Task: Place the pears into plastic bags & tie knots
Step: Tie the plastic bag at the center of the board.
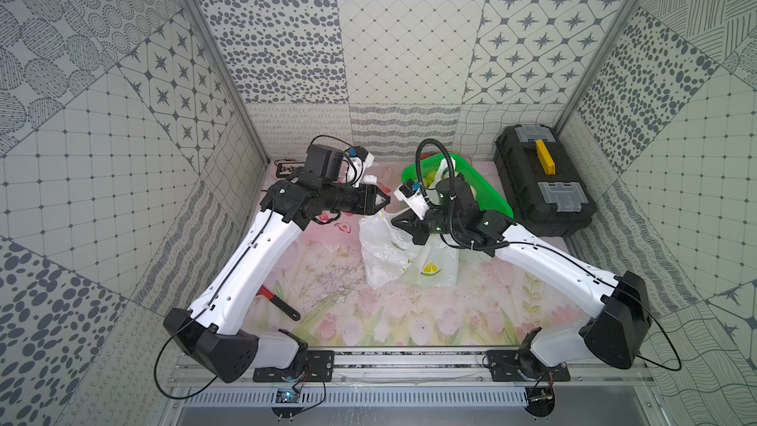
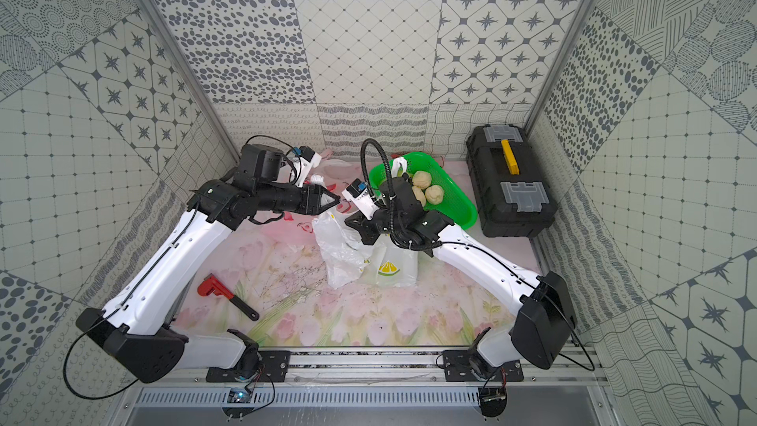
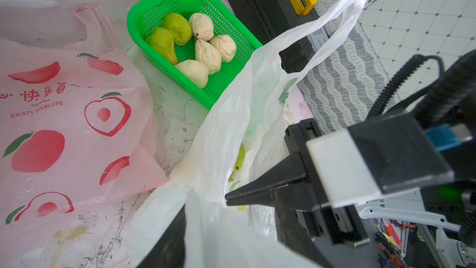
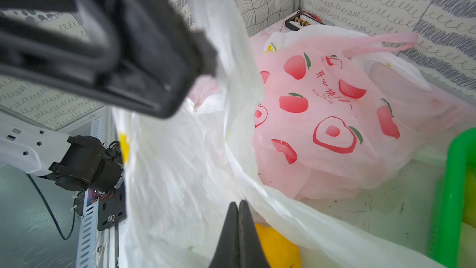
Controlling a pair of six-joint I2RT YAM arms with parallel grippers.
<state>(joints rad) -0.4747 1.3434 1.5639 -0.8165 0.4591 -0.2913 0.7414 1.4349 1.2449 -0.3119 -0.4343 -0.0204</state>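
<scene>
White bag (image 3: 231, 114): green pear (image 3: 240, 158) inside
Right gripper (image 3: 226, 199): shut, empty, in its mouth
Left gripper (image 2: 336, 199): open
Green basket (image 3: 144, 1): six pears (image 3: 206, 54)

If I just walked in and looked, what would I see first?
Probably the bright green mesh plastic basket at the back of the flowery table, beside the black plastic toolbox, with green and cream-white pears piled in it. Next, the crinkly white plastic bag with lemon-slice prints in the middle, the right arm's shut claw at its mouth.
</scene>
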